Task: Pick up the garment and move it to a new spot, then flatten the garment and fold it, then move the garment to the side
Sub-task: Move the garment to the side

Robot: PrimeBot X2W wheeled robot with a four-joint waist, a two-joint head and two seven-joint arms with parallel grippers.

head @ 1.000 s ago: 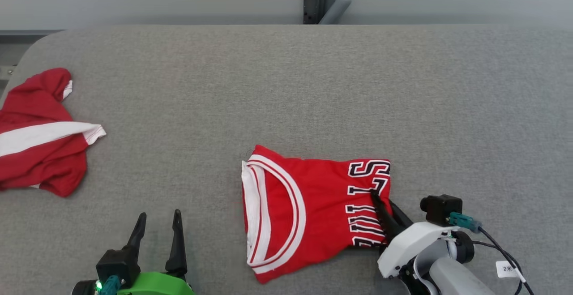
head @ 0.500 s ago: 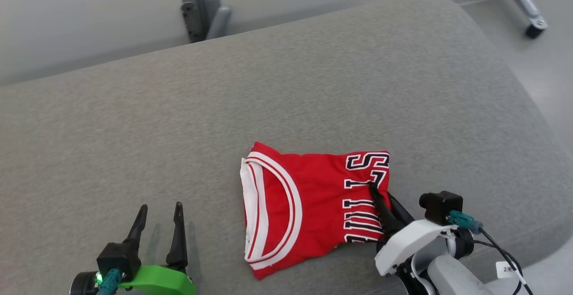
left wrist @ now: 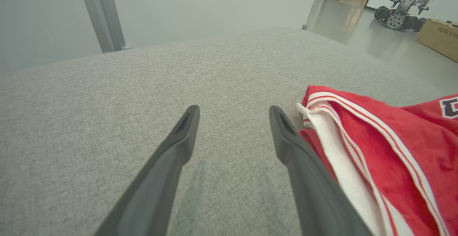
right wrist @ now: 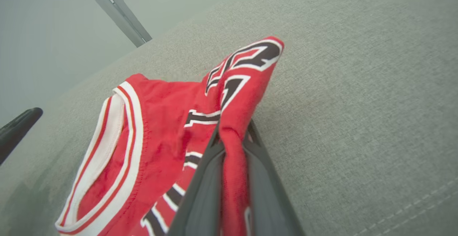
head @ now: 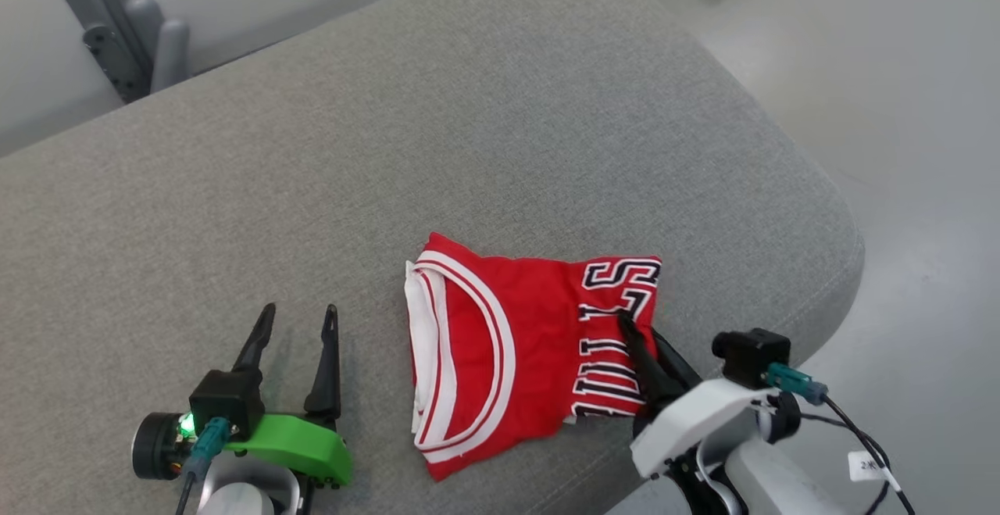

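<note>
Right gripper [head: 637, 329] is pinching the red garment [head: 500, 343]. Its two dark fingers [right wrist: 207, 178] are squeezing a fold of the cloth at the side with the black letters. Left gripper [head: 301, 312] is standing wide open with nothing in it, low over the table and just beside the garment's white-striped side.

The big grey table [head: 469, 148] is taking up most of the head view, with its round corner showing on the right. The shiny grey floor [head: 898, 109] is lying past that corner. The garment is lying folded on the table near the front edge, between the two grippers. In the right wrist view the pinched edge is standing up in a little peak, while the rest is resting flat. A grey metal post [head: 117, 38] is standing behind the table. A brown cardboard box [left wrist: 440, 37] is sitting far off on the floor. A tiny green light [head: 186, 423] is glowing on the left wrist.
</note>
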